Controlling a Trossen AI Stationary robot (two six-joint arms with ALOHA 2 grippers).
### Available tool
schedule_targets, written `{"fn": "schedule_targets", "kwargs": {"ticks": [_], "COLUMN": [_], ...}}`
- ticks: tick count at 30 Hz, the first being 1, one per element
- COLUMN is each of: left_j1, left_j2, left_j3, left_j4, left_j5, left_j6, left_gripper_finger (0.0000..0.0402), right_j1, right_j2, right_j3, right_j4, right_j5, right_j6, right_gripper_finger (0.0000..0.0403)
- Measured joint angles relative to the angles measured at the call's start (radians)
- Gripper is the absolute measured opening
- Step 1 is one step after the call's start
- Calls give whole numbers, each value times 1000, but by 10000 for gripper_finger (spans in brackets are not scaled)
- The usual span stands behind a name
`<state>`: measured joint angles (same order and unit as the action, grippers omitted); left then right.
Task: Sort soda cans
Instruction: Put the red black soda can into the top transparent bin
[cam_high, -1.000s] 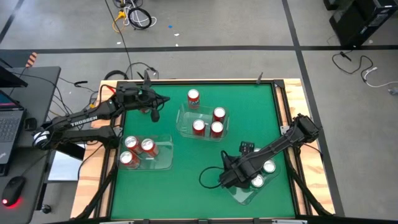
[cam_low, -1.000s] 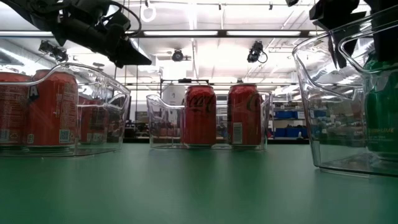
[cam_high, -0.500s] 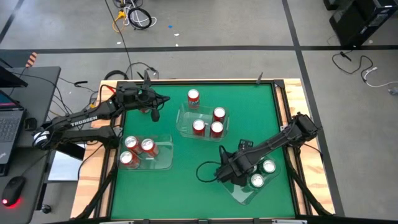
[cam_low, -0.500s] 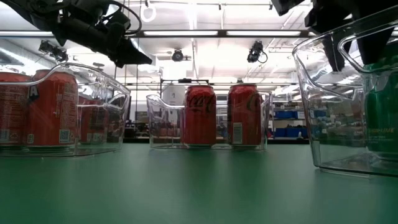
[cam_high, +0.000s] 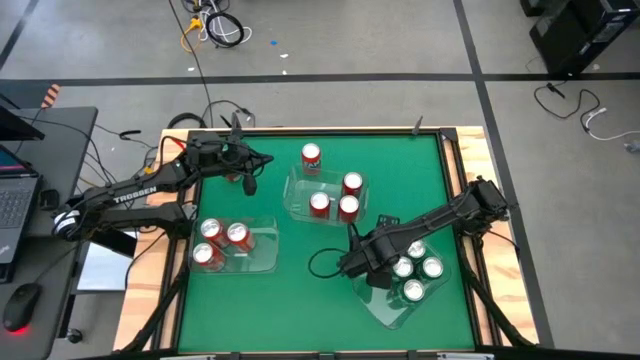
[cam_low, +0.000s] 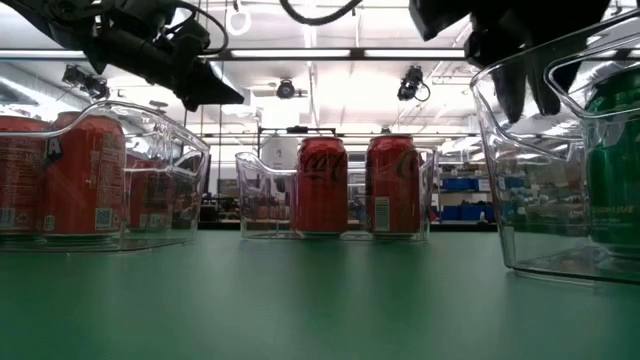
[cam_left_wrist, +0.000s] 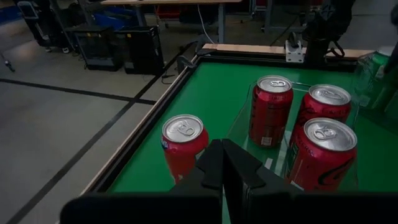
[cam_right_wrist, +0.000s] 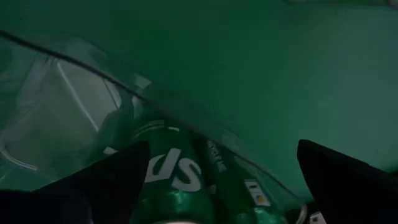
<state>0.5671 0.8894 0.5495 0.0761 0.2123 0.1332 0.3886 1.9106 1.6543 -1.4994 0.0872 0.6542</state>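
Green soda cans (cam_high: 413, 291) stand upright in a clear bin (cam_high: 385, 312) at the table's near right. My right gripper (cam_high: 360, 266) hangs open over that bin's left wall. In the right wrist view a green can (cam_right_wrist: 171, 171) shows below, between the spread fingers, untouched. Three red cans (cam_high: 347, 207) stand in the middle bin (cam_high: 296, 196), three more (cam_high: 237, 235) in the left bin (cam_high: 262, 258). Two loose red cans stand on the table's far side, one partly hidden under my left gripper. My left gripper (cam_left_wrist: 224, 167) is shut and hovers at the far left, short of the other loose can (cam_left_wrist: 182, 140).
The green table has a raised wooden rim (cam_high: 455, 160). A dark cable loop (cam_high: 322, 264) hangs beside my right gripper. Open green surface (cam_high: 300, 300) lies between the left and right bins. A laptop and mouse sit beyond the table's left edge.
My right gripper has moved from over the near-right bin toward the table's left and slightly farther away. A green can that it covered now stands in view in the bin. The left arm has kept still.
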Motion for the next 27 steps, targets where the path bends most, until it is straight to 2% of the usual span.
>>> {"fn": "schedule_targets", "kwargs": {"ticks": [6,12,17,21,27], "left_j1": [0,0,0,0,0], "left_j2": [0,0,-2,-6,-6], "left_j3": [0,0,1,38,138], "left_j4": [0,0,-3,-78,-277], "left_j5": [0,0,-7,-8,-35], "left_j6": [-7,-7,-7,-3,-11], "left_gripper_finger": [3,3,3,2,1], "right_j1": [-58,-117,-158,-183,-215], "right_j2": [0,0,0,-1,-3], "right_j3": [0,0,0,0,0], "right_j4": [-36,-70,-70,-71,-69], "right_j5": [7,65,69,73,209], "right_j6": [-53,-148,-194,-230,-296], "right_gripper_finger": [366,299,219,140,16]}}
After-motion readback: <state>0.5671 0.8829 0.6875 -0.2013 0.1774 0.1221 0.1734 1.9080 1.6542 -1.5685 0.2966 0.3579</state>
